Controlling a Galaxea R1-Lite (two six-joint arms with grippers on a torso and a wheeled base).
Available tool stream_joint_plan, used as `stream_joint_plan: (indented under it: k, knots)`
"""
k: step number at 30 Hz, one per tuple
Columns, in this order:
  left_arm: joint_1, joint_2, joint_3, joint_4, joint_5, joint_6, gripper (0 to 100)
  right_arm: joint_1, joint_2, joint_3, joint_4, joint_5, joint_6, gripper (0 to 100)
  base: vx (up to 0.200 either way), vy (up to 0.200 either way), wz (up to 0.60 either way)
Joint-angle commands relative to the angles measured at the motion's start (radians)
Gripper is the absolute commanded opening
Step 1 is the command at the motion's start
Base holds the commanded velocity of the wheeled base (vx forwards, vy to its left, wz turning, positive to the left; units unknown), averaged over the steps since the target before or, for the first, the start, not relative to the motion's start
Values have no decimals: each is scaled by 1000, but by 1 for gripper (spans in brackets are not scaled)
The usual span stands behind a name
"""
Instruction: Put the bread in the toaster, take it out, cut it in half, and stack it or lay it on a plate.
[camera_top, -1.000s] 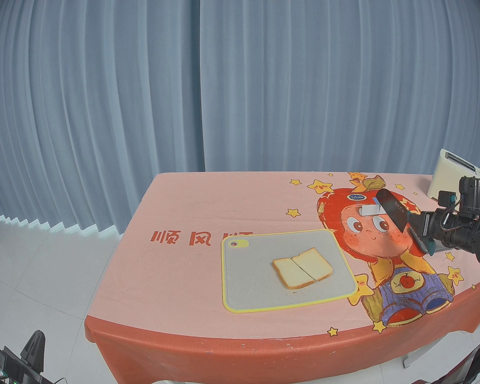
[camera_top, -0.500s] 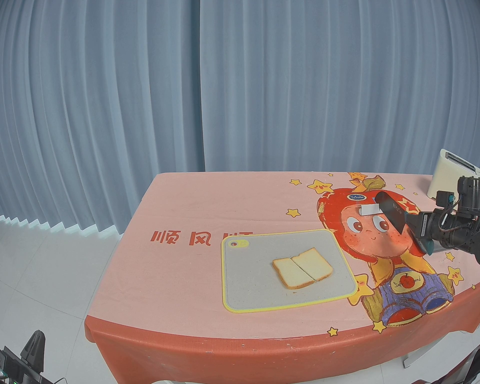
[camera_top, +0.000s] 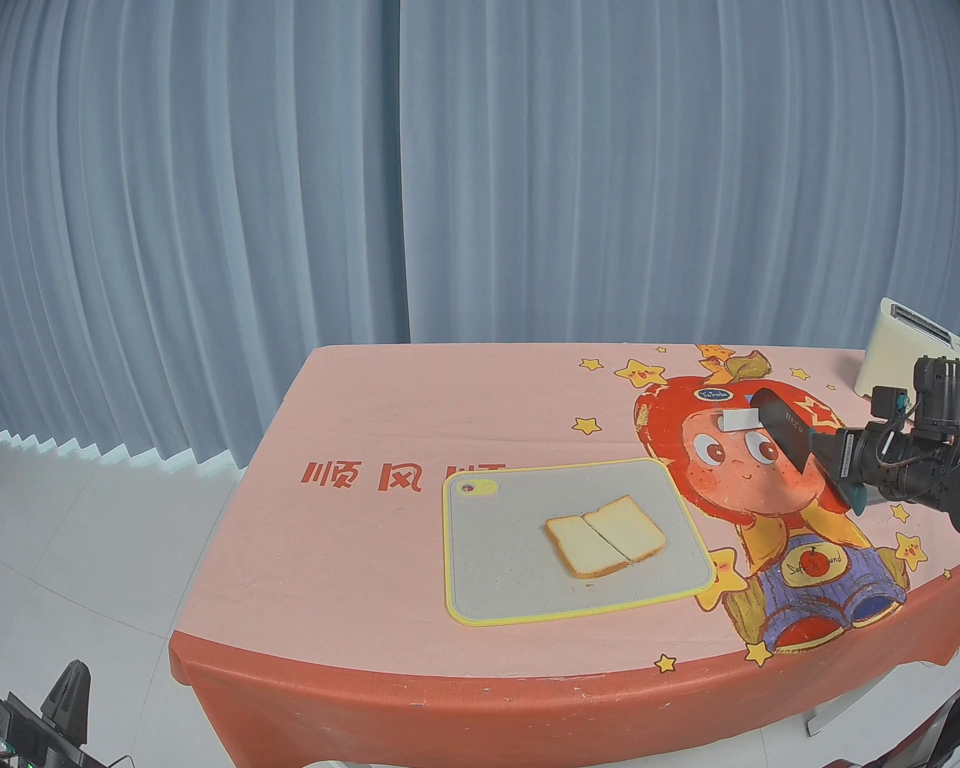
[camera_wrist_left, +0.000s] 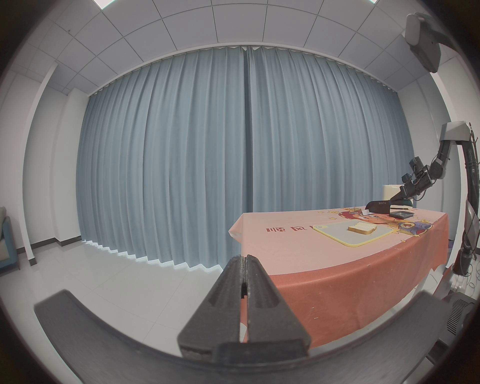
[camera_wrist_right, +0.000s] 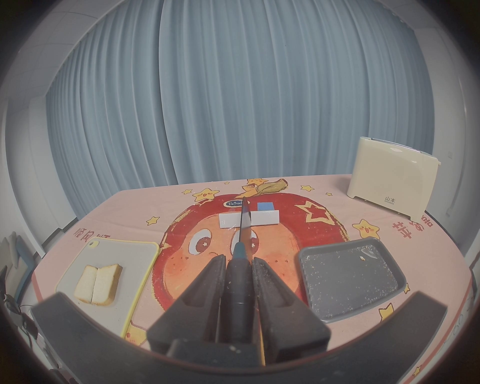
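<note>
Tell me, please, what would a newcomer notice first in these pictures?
The right claw holds a dark knife above the cartoon face on the cloth. On the cutting board lies the bread, already cut in two. A cream toaster stands at the far right corner.

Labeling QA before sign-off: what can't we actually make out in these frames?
Toaster: head view, cut off by the right edge; right wrist view sees it side-on, so what is in the slots cannot be told.
Knife handle: right wrist view, covered by the fingers of the right gripper.
Bread: left wrist view, too small to show the cut.
Left gripper: head view, cut off at the bottom-left corner.
</note>
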Motion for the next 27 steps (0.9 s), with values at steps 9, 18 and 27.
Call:
stream_joint_plan:
  k: [9,18,27]
  knots:
    - [0,2,18,1,1,-1,0,-8,1,20,3,0,2,0,0,0,0]
    - [0,2,18,-1,-1,1,0,-9,7,49,1,1,2,0,0,0,0]
    - [0,2,18,-1,-1,1,0,-15,10,51,4,1,3,0,0,0,0]
